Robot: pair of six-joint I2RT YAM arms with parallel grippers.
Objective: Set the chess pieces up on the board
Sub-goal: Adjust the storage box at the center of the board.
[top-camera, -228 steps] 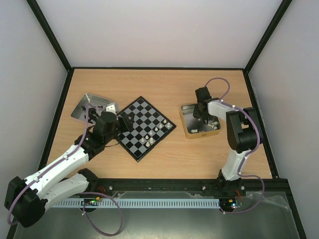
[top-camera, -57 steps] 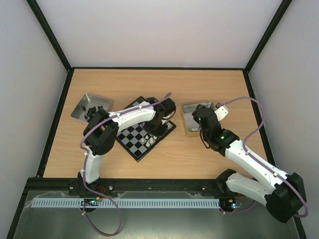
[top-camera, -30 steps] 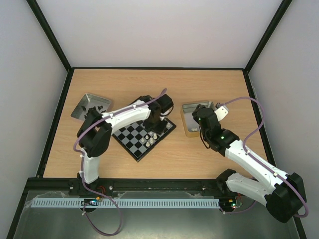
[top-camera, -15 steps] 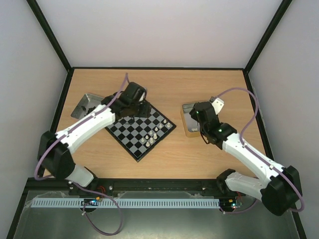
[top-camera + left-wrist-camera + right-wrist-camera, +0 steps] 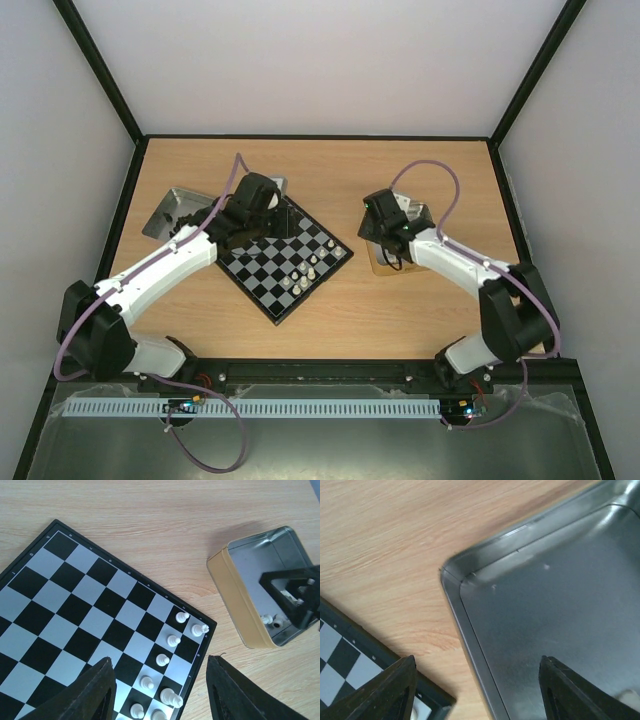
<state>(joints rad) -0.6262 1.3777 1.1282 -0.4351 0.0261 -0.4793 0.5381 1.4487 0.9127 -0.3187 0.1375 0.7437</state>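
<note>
My left claw (image 5: 160, 682) gapes wide, empty, above the chessboard (image 5: 75, 605); my right claw (image 5: 477, 690) gapes wide over the tin's (image 5: 545, 605) corner.

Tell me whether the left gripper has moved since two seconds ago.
Yes. In the top view the left gripper has swung from the right corner of the board, by the chess pieces, towards its top corner.

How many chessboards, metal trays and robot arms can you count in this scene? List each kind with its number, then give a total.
Chessboard: 1
Metal trays: 2
Robot arms: 2
Total: 5
</note>
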